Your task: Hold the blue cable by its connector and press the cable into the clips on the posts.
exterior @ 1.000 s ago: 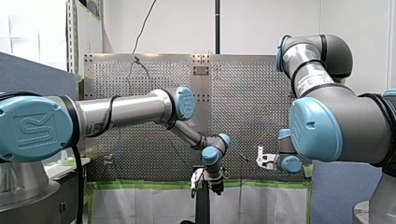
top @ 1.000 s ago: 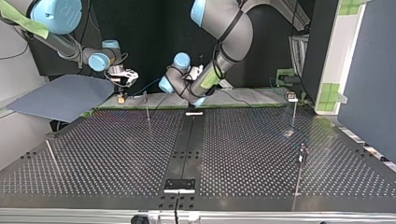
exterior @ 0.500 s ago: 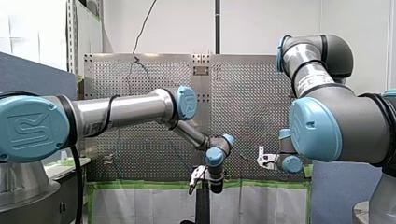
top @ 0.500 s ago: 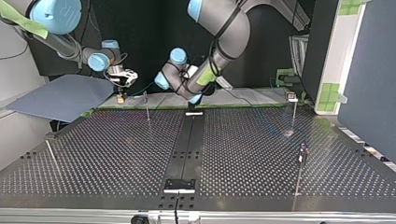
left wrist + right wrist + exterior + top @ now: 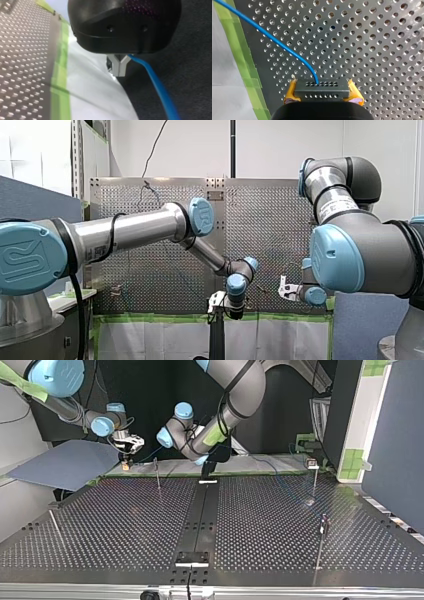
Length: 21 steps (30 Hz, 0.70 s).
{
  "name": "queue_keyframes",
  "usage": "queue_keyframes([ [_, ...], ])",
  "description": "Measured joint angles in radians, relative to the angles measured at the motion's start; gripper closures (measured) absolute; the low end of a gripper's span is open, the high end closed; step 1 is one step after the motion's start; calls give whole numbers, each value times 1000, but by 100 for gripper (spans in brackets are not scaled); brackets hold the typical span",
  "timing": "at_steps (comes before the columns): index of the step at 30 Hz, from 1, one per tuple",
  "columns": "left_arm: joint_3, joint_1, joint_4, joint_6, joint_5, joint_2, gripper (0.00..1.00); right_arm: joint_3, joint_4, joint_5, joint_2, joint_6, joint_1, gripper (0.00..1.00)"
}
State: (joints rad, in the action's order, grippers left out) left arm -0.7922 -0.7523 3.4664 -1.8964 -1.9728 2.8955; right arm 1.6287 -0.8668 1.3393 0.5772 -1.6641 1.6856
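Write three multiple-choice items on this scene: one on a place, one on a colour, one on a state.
1. In the top view, my right gripper is nearest which part of the table?
A. its far edge, at the view's left
B. its near edge, at the middle
C. its far corner, at the view's right

2. What colour are the pads of my right gripper?
A. blue
B. yellow
C. white

3. How is the connector placed?
A. lying loose on the table
B. pushed into a clip on a post
C. clamped between the pads, with the blue cable leaving it

Answers:
1 A: the arm entering at the view's left ends by the far edge.
2 B: the right wrist view shows yellow on either side of the connector.
3 C: the pads press on both of its ends.
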Motion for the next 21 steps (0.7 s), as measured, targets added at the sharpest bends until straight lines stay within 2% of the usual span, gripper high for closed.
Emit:
queue_keyframes([
  [5, -45, -15, -46, -3, -45, -39, 100, -6, 0, 0, 0, -5, -8, 100],
  [12, -104, -44, -109, -9, -94, -49, 100, -13, 1, -2, 0, -11, -26, 100],
  [21, -99, -79, -191, -19, -109, -49, 100, -27, 5, -5, 0, -27, -50, 100],
])
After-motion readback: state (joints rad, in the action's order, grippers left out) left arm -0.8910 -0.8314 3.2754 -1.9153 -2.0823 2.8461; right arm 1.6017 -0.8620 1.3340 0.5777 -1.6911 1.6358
